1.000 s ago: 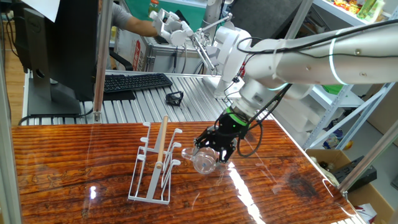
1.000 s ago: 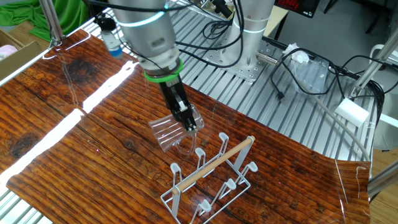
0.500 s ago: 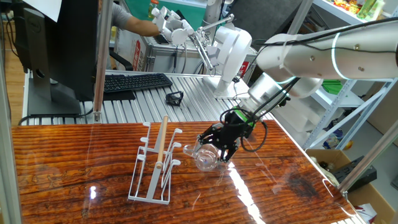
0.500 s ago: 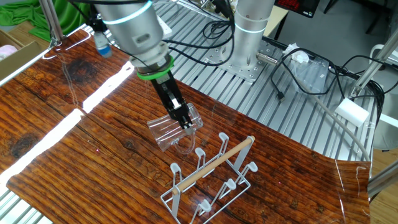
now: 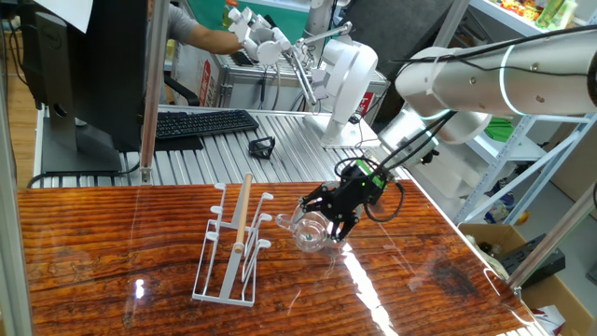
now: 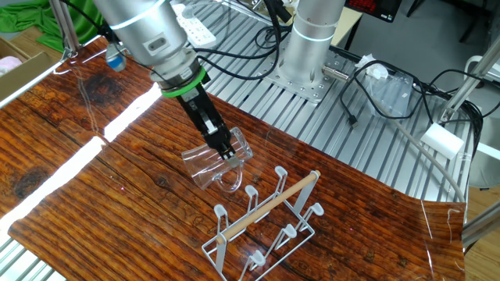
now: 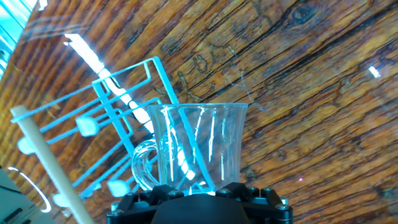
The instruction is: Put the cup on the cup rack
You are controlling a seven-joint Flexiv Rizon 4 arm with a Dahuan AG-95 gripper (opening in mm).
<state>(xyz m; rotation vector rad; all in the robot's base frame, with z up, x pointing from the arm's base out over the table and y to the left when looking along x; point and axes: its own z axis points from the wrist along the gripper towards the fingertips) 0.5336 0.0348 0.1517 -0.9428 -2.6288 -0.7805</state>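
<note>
The cup (image 5: pixel 310 231) is a clear glass with a handle, held tilted on its side in my gripper (image 5: pixel 328 217), which is shut on its base. It hangs well above the table, right beside the white wire cup rack (image 5: pixel 233 248) with its wooden rod. In the other fixed view the cup (image 6: pixel 215 162) points its mouth down-left, with the gripper (image 6: pixel 223 148) above it and the rack (image 6: pixel 266 222) just below-right. In the hand view the cup (image 7: pixel 196 146) fills the centre with its handle on the left, and the rack (image 7: pixel 112 118) lies behind it.
A keyboard (image 5: pixel 201 122) and a small black object (image 5: pixel 262 146) lie on the metal bench behind the wooden table. A vertical pole (image 5: pixel 149 89) stands at the back left. A cable (image 6: pixel 406 133) and a white box (image 6: pixel 443 140) lie on the bench.
My arm has swung and tilted further, turning the cup more onto its side, while the cup stays in much the same spot beside the rack.
</note>
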